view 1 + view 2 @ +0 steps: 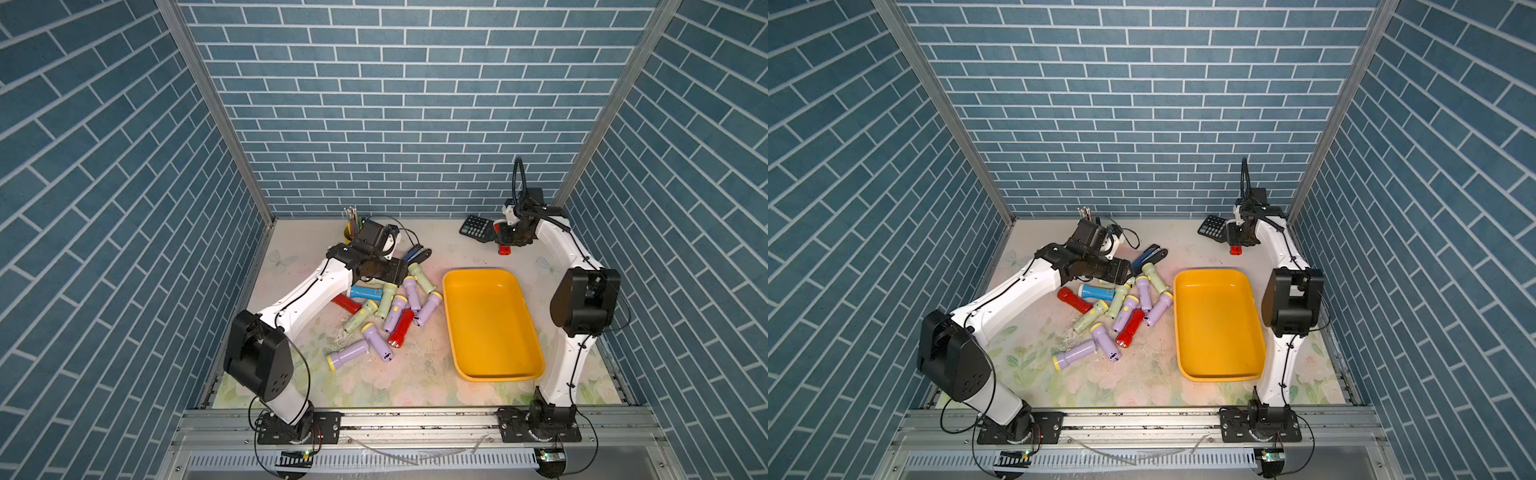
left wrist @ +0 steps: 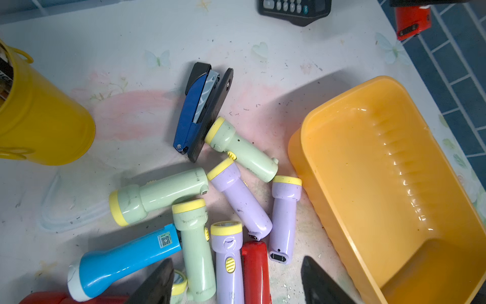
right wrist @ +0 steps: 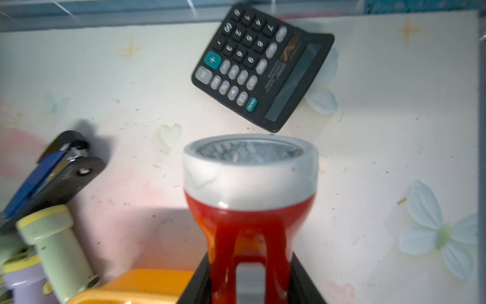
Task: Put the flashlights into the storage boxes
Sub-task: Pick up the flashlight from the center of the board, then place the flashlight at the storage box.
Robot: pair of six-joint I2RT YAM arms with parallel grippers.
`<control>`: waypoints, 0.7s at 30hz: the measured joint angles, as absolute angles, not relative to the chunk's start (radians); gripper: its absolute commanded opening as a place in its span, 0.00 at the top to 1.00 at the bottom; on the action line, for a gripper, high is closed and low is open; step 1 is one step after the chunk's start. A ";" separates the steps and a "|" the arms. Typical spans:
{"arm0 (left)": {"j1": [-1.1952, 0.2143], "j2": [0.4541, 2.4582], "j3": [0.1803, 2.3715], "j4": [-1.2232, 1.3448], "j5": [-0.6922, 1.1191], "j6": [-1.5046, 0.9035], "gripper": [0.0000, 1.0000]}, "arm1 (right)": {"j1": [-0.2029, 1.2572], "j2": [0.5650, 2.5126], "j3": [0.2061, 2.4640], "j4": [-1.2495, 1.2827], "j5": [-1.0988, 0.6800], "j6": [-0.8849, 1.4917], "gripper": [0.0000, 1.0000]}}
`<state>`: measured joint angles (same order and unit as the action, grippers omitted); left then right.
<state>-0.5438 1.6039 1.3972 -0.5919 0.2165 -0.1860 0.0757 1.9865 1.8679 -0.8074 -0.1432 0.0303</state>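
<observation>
Several flashlights lie in a loose pile on the mat, lilac, pale green, red and one blue. My left gripper hangs open above the pile's far edge, with a lilac flashlight and a red one between its fingers, untouched. To the right of the pile, the yellow storage box holds nothing. Behind it, my right gripper is shut on a red flashlight with a grey head, held off the mat near the calculator. Its red tail also shows in both top views.
A black calculator lies at the back right, just beside the right gripper. A blue-and-black stapler touches the pile's far side. A yellow pen cup stands behind the left wrist. Brick-patterned walls close three sides.
</observation>
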 measured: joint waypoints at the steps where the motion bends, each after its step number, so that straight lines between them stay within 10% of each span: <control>1: -0.544 1.591 1.382 -0.582 0.224 -0.187 0.23 | 0.082 1.940 1.835 -0.805 -0.150 0.039 0.69; 21: -0.562 1.489 1.211 -0.501 0.275 -0.189 0.23 | 0.393 1.705 1.197 -0.642 -0.324 0.390 0.70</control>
